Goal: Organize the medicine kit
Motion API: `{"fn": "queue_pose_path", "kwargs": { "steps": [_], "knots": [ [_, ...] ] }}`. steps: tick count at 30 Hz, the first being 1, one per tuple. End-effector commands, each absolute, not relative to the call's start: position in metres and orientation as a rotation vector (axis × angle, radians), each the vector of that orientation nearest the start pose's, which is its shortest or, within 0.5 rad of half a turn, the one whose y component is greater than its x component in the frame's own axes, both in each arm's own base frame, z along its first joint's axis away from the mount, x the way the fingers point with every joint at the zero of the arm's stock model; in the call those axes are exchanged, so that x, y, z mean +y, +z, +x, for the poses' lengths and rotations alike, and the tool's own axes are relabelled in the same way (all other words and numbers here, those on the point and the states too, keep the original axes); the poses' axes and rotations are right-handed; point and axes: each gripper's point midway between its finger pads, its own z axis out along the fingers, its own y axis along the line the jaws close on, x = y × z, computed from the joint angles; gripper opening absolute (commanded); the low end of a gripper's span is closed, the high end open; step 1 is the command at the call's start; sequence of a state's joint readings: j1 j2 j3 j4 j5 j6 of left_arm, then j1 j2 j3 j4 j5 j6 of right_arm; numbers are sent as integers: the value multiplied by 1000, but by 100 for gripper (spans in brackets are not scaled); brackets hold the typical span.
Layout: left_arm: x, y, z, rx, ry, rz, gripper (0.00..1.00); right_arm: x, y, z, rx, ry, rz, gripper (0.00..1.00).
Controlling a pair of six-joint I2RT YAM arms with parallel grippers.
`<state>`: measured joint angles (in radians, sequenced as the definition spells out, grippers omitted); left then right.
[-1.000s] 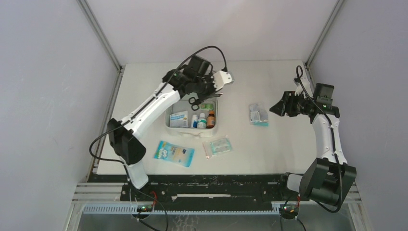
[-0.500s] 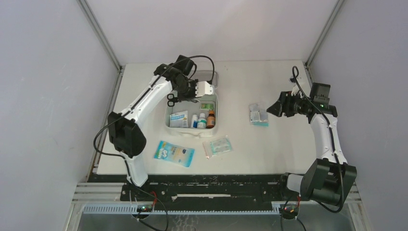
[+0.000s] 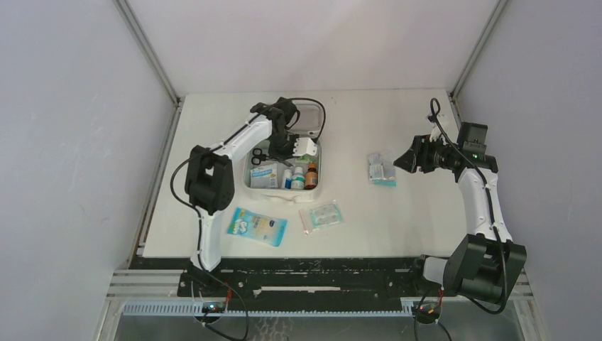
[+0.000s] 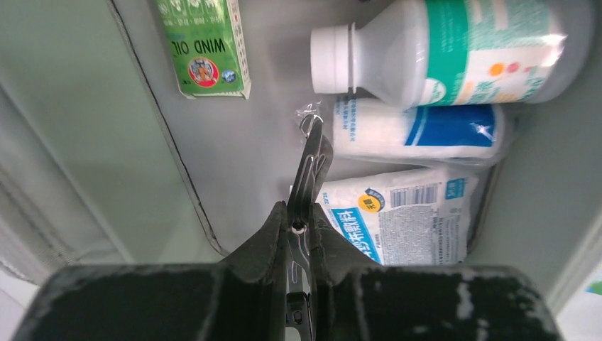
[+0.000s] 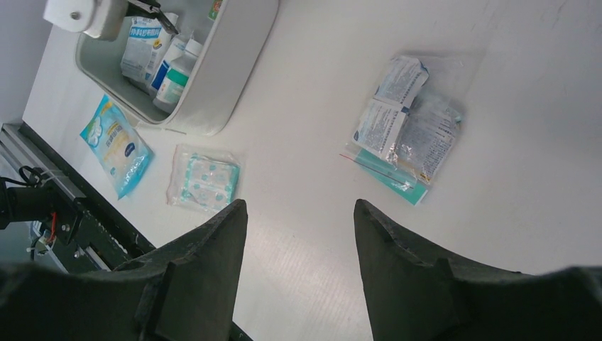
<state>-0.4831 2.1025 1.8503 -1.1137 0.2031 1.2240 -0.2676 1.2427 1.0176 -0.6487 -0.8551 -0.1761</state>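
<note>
The medicine kit (image 3: 281,194) lay open a little left of the middle of the table (image 3: 412,227), with its lid folded back toward the far edge. The left gripper (image 4: 298,213) hung over the inside of the kit with its fingers closed on a pair of scissors (image 4: 311,160). The blades pointed into the tray and the black handles stuck out toward the left edge. The step in hand seemed to be laying the scissors in the kit. To do it well, I think the arm should lower them onto the bare strip of floor between the green Wind Oil box (image 4: 206,46) and the white packet (image 4: 405,220). It should turn them flat and part the fingers only when the tips rest on the floor, so that nothing gets pierced or pushed. The right gripper (image 5: 299,209) stood toward the right edge, near the bag of sachets (image 5: 405,135), with its fingers apart and nothing between them. Counted, there was one pair of scissors. In the kit were one green box, one white packet and three bottles (image 3: 299,179), as the overhead view showed them. Outside the kit were three flat packs: the bag of sachets, one clear bag of teal plasters (image 5: 202,181) between the kit and the near edge, and one blue-and-white packet (image 5: 117,145) to the left of it.
</note>
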Motion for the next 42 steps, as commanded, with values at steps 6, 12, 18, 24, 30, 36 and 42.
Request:
{"fn": "queue_pose_path", "kwargs": {
  "steps": [6, 12, 18, 24, 30, 36, 42],
  "knots": [
    [-189, 71, 436, -2210, 67, -2608, 0, 49, 195, 305, 2163, 787, -292, 57],
    [-191, 66, 451, -2236, 60, -2612, 0, 49, 194, 305, 2165, 790, -292, 56],
    [-200, 68, 455, -2247, 103, -2641, 0, 48, 192, 306, 2168, 792, -291, 56],
    [-203, 62, 458, -2248, 112, -2635, 0, 49, 192, 306, 2167, 792, -294, 56],
    [-205, 58, 454, -2269, 136, -2604, 8, 49, 192, 305, 2165, 797, -298, 56],
    [-207, 67, 453, -2314, 136, -2593, 23, 50, 194, 304, 2160, 798, -301, 56],
    [-207, 86, 455, -2366, 108, -2609, 42, 50, 194, 304, 2162, 796, -301, 56]
  ]
}}
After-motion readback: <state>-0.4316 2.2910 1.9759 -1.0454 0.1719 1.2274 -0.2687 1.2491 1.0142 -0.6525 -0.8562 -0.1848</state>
